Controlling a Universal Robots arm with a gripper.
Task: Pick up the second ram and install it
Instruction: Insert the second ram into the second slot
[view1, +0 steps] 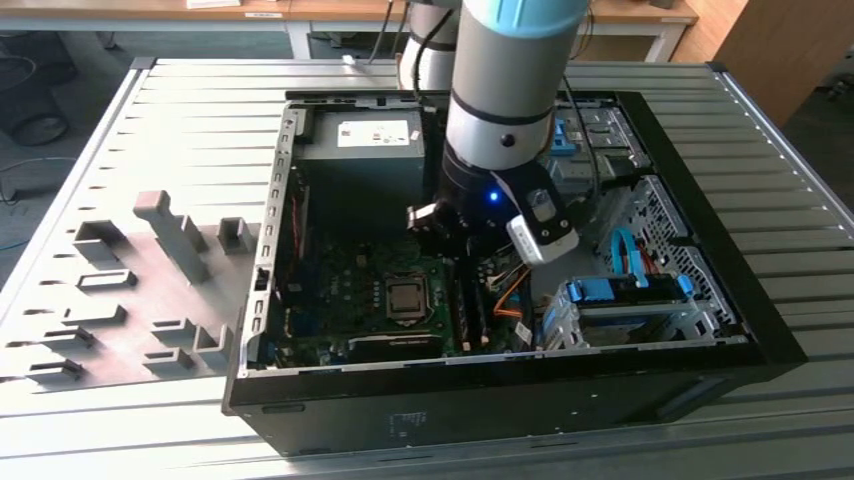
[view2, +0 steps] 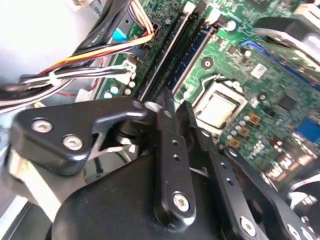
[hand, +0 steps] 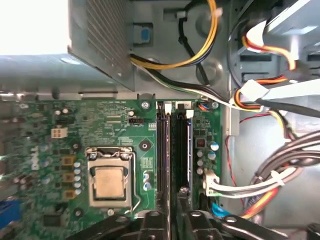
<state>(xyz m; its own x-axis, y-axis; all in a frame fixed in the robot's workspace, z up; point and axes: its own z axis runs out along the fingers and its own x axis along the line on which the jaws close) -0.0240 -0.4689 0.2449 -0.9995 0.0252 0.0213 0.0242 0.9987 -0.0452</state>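
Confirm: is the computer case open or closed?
Open. The computer case lies on its side with no panel over it, and the exterior view looks down at a slant onto the motherboard inside.

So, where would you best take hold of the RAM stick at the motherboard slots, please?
Grip the RAM stick at its top edge, mid-length, from straight above, across its flat faces: it stands on edge, thin, with slots close alongside.

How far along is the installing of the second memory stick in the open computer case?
Done: the black gripper is inside the black computer case, at the long black memory slots on the green motherboard. In hand: work at those slots. Left: whether the thin dark memory stick is seated cannot be told.
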